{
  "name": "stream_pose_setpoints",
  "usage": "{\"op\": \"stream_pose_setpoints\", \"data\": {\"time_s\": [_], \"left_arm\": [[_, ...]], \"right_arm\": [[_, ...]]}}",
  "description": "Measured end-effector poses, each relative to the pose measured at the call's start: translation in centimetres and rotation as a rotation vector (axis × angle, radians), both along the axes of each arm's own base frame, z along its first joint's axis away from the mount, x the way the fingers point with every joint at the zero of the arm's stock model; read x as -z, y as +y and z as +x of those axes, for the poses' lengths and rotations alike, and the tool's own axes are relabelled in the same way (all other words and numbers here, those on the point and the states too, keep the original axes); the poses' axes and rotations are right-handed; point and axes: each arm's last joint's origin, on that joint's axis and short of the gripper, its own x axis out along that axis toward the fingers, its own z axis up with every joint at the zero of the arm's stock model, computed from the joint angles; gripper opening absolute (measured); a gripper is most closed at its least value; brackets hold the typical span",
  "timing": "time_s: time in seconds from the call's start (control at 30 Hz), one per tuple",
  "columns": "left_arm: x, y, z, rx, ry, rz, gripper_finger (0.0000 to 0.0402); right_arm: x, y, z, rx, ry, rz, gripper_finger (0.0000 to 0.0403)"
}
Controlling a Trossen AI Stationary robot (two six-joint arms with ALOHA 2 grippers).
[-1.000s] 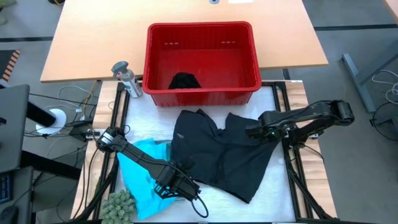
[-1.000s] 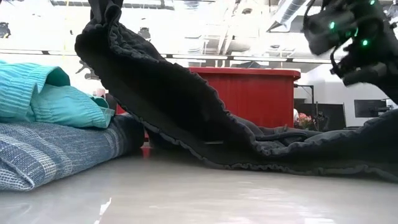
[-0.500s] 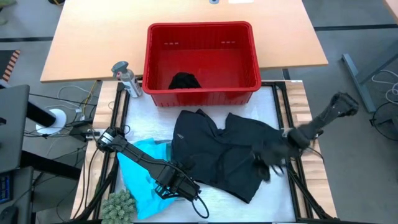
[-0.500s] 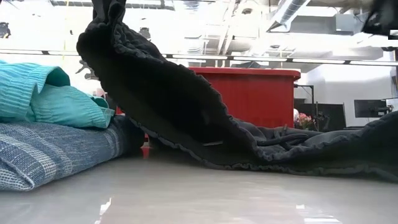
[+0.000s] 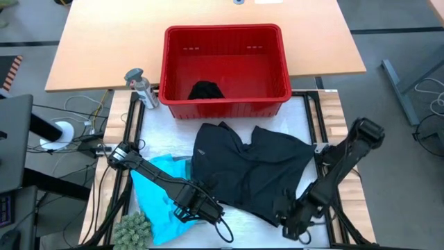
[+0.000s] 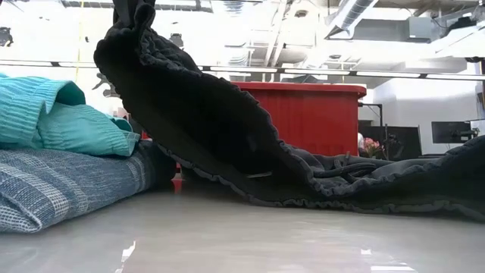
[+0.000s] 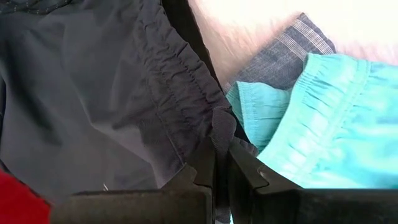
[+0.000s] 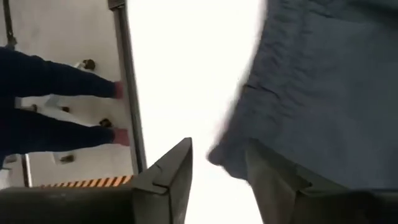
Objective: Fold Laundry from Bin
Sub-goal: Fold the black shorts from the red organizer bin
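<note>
Turquoise garment point(image 5: 156, 198) and striped garment point(image 6: 61, 189) stacked; my left tool point(image 7: 219, 163) pinches black shorts point(image 5: 243, 167) waistband, unfolded; right tool point(image 8: 217, 171) gapes, empty; black item point(image 5: 206, 89) waits in bin point(image 5: 225, 33).

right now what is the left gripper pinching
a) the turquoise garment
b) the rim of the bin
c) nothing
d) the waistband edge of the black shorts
d: in the left wrist view the left gripper is shut on the gathered edge of the black shorts, with the turquoise garment lying beside it, untouched.
</note>
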Motion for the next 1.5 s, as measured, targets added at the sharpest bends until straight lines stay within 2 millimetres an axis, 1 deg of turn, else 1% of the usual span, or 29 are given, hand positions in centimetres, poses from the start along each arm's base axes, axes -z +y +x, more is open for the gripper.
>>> {"op": "stream_pose_setpoints", "data": {"time_s": [0.17, 0.27, 0.33, 0.43, 0.57, 0.7, 0.83, 0.97, 1.1, 1.13, 1.27, 1.33, 1.4, 1.5], "left_arm": [[0.0, 0.0, 0.0, -0.009, -0.004, -0.003, 0.0000], [0.0, -0.1, 0.1, -0.023, -0.015, -0.011, 0.0000], [0.0, -0.1, 0.2, -0.028, -0.023, -0.016, 0.0000], [0.0, -0.1, 0.2, -0.027, -0.022, -0.016, 0.0000], [0.0, -0.1, 0.2, -0.028, -0.021, -0.015, 0.0000], [0.0, -0.2, 0.1, -0.028, -0.021, -0.016, 0.0000], [0.0, -0.2, 0.1, -0.027, -0.021, -0.016, 0.0000], [0.0, -0.2, 0.1, -0.007, -0.019, -0.012, 0.0000], [0.0, -0.2, 0.1, 0.020, -0.015, -0.007, 0.0000], [0.0, -0.2, 0.1, 0.025, -0.014, -0.007, 0.0000], [0.0, -0.2, 0.1, 0.034, -0.010, -0.004, 0.0000], [0.0, -0.2, 0.1, 0.034, -0.010, -0.003, 0.0000], [0.0, -0.2, 0.1, 0.034, -0.010, -0.003, 0.0000], [0.0, -0.2, 0.1, 0.035, -0.010, -0.003, 0.0000]], "right_arm": [[0.0, 1.9, 1.3, -0.026, 0.042, -0.063, 0.0210], [0.0, 2.5, 1.9, -0.020, 0.101, -0.151, 0.0241], [0.2, 2.8, 2.3, -0.003, 0.136, -0.200, 0.0255], [0.1, 3.5, 3.3, -0.008, 0.117, -0.215, 0.0261], [0.3, 3.7, 3.5, -0.009, 0.135, -0.240, 0.0254], [0.4, 3.8, 3.2, 0.051, 0.162, -0.233, 0.0229], [0.5, 3.6, 2.3, 0.137, 0.225, -0.257, 0.0183], [0.6, 3.6, 1.6, 0.180, 0.265, -0.266, 0.0119], [0.5, 4.0, 1.3, 0.178, 0.300, -0.227, 0.0029], [0.3, 4.2, 1.2, 0.172, 0.300, -0.219, 0.0018], [-0.9, 5.1, 1.0, 0.174, 0.290, -0.176, 0.0023], [-1.2, 5.6, 0.8, 0.187, 0.288, -0.151, 0.0019], [-1.2, 6.1, 0.3, 0.205, 0.287, -0.130, 0.0015], [-0.7, 6.8, -0.4, 0.214, 0.279, -0.122, 0.0015]]}}
